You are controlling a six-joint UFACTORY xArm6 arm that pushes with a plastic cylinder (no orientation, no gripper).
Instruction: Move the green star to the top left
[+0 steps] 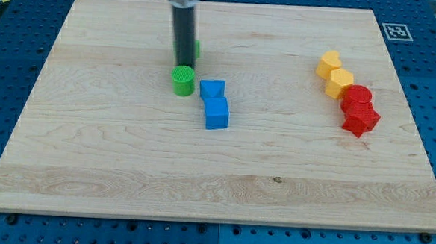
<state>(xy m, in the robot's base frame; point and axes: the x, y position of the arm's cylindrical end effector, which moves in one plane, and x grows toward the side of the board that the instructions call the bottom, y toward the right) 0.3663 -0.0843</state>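
Observation:
My rod comes down from the view's top and its tip (pixel 183 64) rests on the board left of centre, in the upper half. A sliver of green (pixel 197 50) shows at the rod's right edge; this is the green star, mostly hidden behind the rod. A green cylinder (pixel 182 81) stands just below the tip, close to it or touching it.
A blue triangle (pixel 212 89) and a blue cube (pixel 217 113) sit right of the cylinder. Two yellow blocks (pixel 328 64) (pixel 340 82) and two red blocks (pixel 358 96) (pixel 361 119) form a diagonal chain at the right. The wooden board (pixel 90 145) lies on a blue perforated table.

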